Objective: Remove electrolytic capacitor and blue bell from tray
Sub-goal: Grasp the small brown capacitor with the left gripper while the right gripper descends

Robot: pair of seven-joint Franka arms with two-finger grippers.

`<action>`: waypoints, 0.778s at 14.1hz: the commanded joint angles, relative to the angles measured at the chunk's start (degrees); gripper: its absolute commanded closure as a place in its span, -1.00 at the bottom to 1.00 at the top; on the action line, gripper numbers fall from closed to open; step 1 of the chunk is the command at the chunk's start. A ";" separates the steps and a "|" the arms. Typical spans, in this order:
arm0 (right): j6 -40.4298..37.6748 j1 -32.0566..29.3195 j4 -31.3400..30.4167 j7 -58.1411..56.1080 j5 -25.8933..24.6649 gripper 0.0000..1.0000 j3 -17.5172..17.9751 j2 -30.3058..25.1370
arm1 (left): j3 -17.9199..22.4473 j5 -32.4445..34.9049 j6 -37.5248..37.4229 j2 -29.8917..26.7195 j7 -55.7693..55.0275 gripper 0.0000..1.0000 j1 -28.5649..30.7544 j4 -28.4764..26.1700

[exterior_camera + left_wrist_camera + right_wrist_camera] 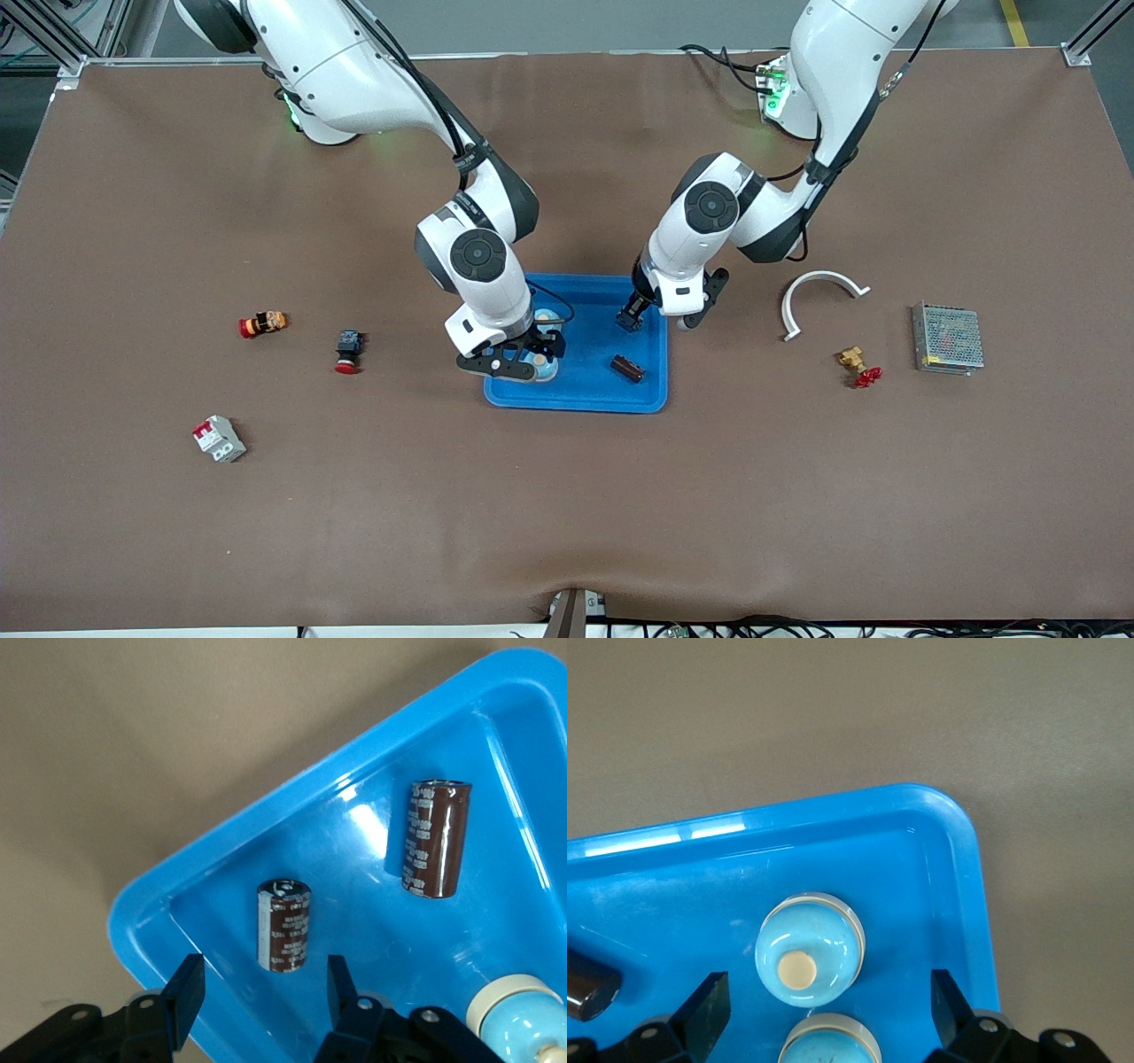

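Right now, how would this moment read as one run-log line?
left hand: open, over capacitor lying in blue tray | right hand: open, over bell in tray | second capacitor: lying in tray

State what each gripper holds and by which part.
Nothing: the left gripper straddles a capacitor without touching; the right gripper is open over a bell.

The blue tray (292, 806) is glossy, smooth plastic. The capacitors (285, 926) wear shiny brown sleeves, and the tabletop (354, 496) is covered in matt brown cloth.
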 commanded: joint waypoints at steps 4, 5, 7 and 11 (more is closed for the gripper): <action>0.82 0.64 2.07 1.29 -1.84 -1.00 -0.55 2.27 | 1.14 1.94 0.73 4.04 -3.47 -0.21 -1.58 3.78; 0.82 0.64 2.24 1.29 -1.84 -1.00 -0.55 2.36 | 1.23 1.94 1.08 4.13 -3.47 -0.21 -1.49 3.69; 0.82 0.64 3.21 1.29 -1.84 -1.00 -0.55 3.06 | 2.19 1.94 1.52 4.57 -3.47 -0.18 -1.58 3.78; 0.82 0.64 4.70 1.29 -1.84 -1.00 -0.55 4.29 | 2.64 1.94 2.22 6.76 -3.47 -0.11 -1.67 5.36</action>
